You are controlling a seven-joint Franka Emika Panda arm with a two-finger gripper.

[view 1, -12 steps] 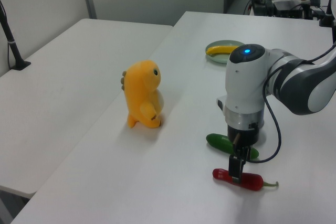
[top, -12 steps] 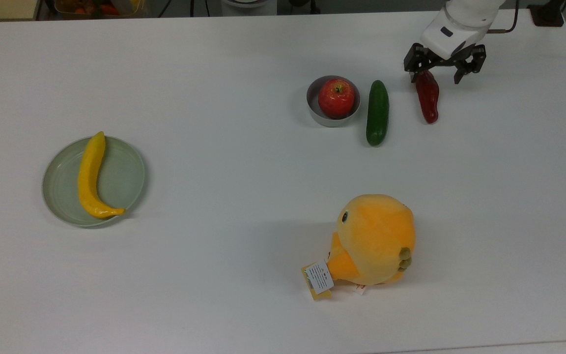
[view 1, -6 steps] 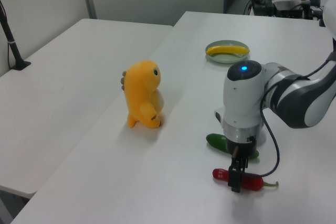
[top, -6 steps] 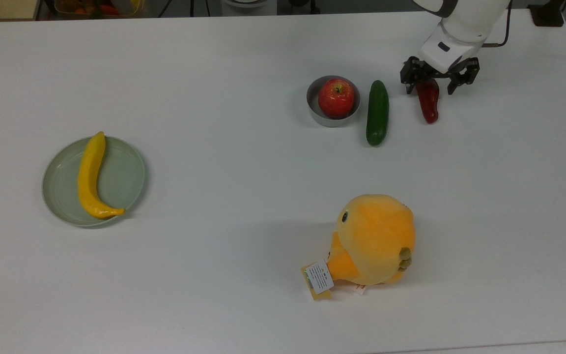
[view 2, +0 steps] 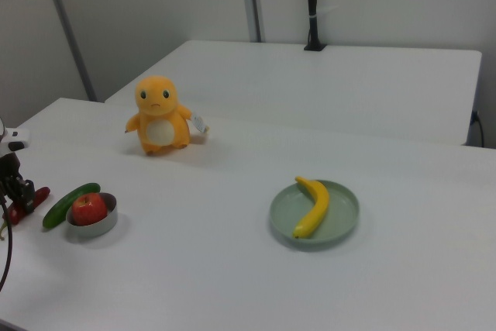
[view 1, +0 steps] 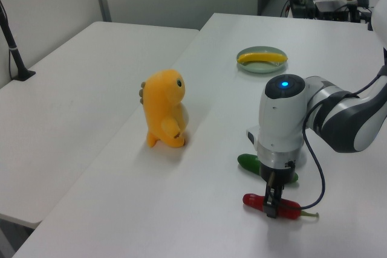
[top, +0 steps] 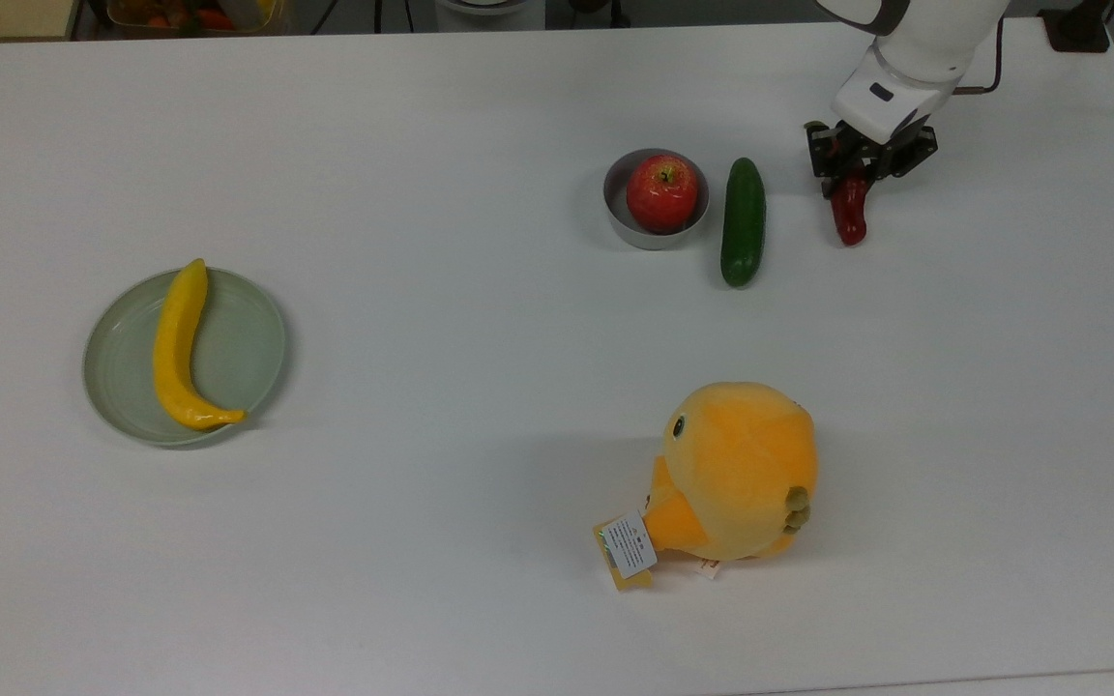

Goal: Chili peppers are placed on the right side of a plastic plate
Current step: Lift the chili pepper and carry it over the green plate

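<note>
Since a second earlier, you had brought the hand [top: 855, 166] down over the chili pepper [top: 849, 213] and drawn its fingers in from a wide spread, so that they pinched the pepper around its middle. In the left view the hand [view 1: 271, 203] stood upright on the pepper [view 1: 290, 209], which lay flat on the bench [top: 480, 319] with its green stem pointing away from the cucumber [view 1: 251, 162].

Taking the cucumber [top: 743, 221] as your landmark: the pepper lay just beside it, on the top view's right, roughly parallel and not touching. On the cucumber's other side sat the small grey bowl [top: 621, 222] holding a red apple [top: 661, 192]. The orange plush toy [top: 736, 471] stood well apart from the cucumber, toward the top view's bottom edge.

The plastic plate [top: 248, 338] was far from the cucumber, toward the top view's left, with a banana [top: 178, 345] lying across it. In the right view the plate [view 2: 341, 207] carried the banana [view 2: 311, 205] at its middle.
</note>
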